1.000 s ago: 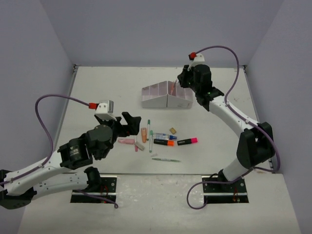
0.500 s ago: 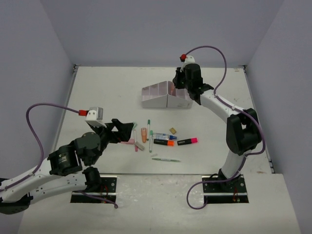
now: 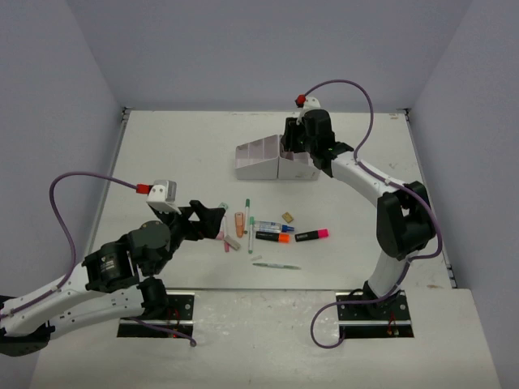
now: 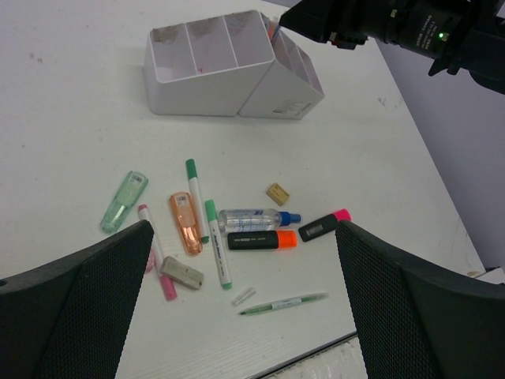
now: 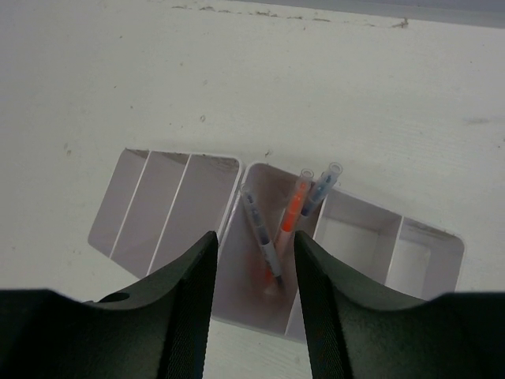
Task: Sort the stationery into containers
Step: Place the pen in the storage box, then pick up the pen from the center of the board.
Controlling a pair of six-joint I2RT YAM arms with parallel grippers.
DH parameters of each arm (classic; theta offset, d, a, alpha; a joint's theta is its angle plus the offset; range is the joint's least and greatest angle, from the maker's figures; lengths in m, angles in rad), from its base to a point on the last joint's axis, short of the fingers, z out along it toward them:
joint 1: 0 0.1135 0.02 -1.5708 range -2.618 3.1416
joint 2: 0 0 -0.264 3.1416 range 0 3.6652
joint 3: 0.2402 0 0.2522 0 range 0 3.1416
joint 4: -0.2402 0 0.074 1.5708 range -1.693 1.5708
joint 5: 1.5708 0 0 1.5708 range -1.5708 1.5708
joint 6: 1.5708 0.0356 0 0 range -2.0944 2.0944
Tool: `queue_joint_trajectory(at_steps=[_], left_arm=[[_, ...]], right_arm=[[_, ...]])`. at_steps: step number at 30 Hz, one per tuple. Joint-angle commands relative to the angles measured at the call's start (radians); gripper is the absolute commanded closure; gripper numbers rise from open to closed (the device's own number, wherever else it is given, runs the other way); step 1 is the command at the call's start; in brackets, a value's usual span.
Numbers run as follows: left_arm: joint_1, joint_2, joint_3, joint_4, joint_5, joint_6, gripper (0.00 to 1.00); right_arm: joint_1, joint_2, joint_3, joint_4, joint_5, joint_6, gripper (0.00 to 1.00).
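Note:
The white organiser box [image 3: 276, 160] stands at the back middle of the table. My right gripper [image 3: 292, 147] hovers over it, open and empty [image 5: 254, 260]. Below it, three pens [image 5: 292, 217] lean in one compartment of the box [image 5: 347, 237]. The loose stationery lies nearer: green pens [image 4: 195, 189], a thin green pen [image 4: 284, 303], an orange-ended highlighter [image 4: 260, 240], a pink-ended highlighter [image 4: 323, 226], a blue-white piece [image 4: 254, 218], a peach piece [image 4: 185, 223] and a pink pen [image 4: 156, 251]. My left gripper [image 3: 212, 217] is open and empty above their left side [image 4: 243, 237].
A pale green piece [image 4: 124, 200], a grey eraser [image 4: 181, 273] and a small tan piece [image 4: 277, 193] lie among the stationery. The table's front edge [image 4: 331, 347] runs just past the thin green pen. Grey walls close in the table.
My right gripper has moved left, to above the organiser's middle. My left arm has drawn back and down toward its base, the gripper still open.

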Motion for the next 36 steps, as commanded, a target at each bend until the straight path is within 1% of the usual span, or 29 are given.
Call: queue_joint_trajectory(at_steps=[1, 4, 6, 8, 9, 11, 13, 15, 17, 19, 22, 23, 25, 28, 33, 36], left_arm=[[-0.003, 0.029, -0.006, 0.027, -0.024, -0.002, 0.0], [-0.003, 0.081, -0.002, 0.0, -0.054, -0.021, 0.0], [-0.003, 0.119, 0.011, -0.027, -0.074, -0.038, 0.0], [-0.003, 0.185, 0.043, -0.069, -0.091, -0.051, 0.0], [-0.003, 0.213, 0.059, -0.088, -0.096, -0.058, 0.0], [-0.003, 0.261, 0.083, -0.112, -0.096, -0.063, 0.0], [-0.003, 0.29, 0.095, -0.116, -0.088, -0.059, 0.0], [-0.003, 0.304, 0.102, -0.121, -0.088, -0.067, 0.0], [-0.003, 0.312, 0.119, -0.16, -0.114, -0.109, 0.0], [-0.003, 0.301, 0.156, -0.26, -0.175, -0.189, 0.0], [-0.003, 0.258, 0.198, -0.404, -0.261, -0.302, 0.0], [-0.003, 0.253, 0.201, -0.415, -0.27, -0.3, 0.0], [-0.003, 0.163, 0.186, -0.373, -0.26, -0.22, 0.0], [-0.003, 0.091, 0.154, -0.308, -0.229, -0.122, 0.0], [-0.003, 0.038, 0.124, -0.301, -0.232, -0.107, 0.0], [-0.003, 0.052, 0.121, -0.299, -0.225, -0.104, 0.0]], right_arm=[[0.012, -0.196, 0.029, -0.054, 0.022, -0.019, 0.54], [0.042, -0.343, -0.008, -0.106, 0.025, -0.035, 0.53], [0.064, -0.415, -0.037, -0.151, -0.001, -0.065, 0.53], [0.101, -0.509, -0.105, -0.242, -0.111, -0.146, 0.53], [0.123, -0.548, -0.143, -0.283, -0.139, -0.174, 0.53], [0.183, -0.622, -0.237, -0.339, -0.132, -0.212, 0.54], [0.245, -0.699, -0.345, -0.362, -0.071, -0.239, 0.54], [0.285, -0.726, -0.402, -0.396, -0.025, -0.242, 0.54], [0.353, -0.742, -0.446, -0.437, 0.011, -0.251, 0.54], [0.449, -0.697, -0.449, -0.493, 0.046, -0.297, 0.53], [0.551, -0.568, -0.43, -0.573, 0.067, -0.332, 0.53], [0.579, -0.53, -0.425, -0.593, 0.078, -0.336, 0.53], [0.628, -0.429, -0.416, -0.626, 0.074, -0.336, 0.55], [0.681, -0.349, -0.426, -0.616, 0.032, -0.333, 0.56], [0.735, -0.278, -0.432, -0.582, -0.005, -0.321, 0.56], [0.762, -0.229, -0.416, -0.568, 0.039, -0.32, 0.57]])
